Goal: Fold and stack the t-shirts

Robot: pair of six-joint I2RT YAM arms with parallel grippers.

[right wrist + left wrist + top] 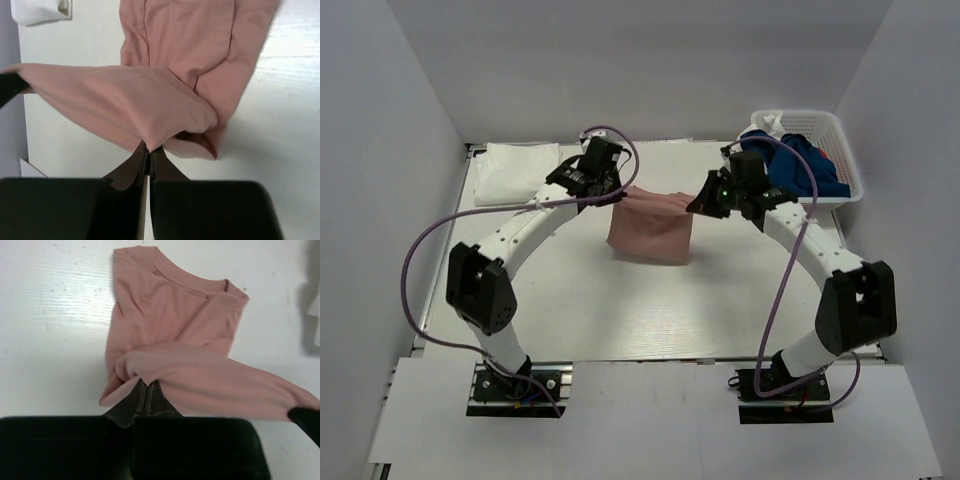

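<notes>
Two grippers hold the dusty pink t-shirt (650,228) for us: our left gripper (146,390) and right gripper (149,150) are each clamped on a corner of its raised edge, the rest lying on the table (620,320) well left of the basket (804,114). A folded white t-shirt (515,170) sits farther left of the basket. We risk a skewed fold if one arm leads, or a dropped edge if the thin pinch slips

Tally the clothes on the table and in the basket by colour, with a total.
pink t-shirt: 1
white t-shirt: 1
blue t-shirt: 1, in the basket
Total: 3 clearly seen; anything else in the basket is too hidden to count.
</notes>
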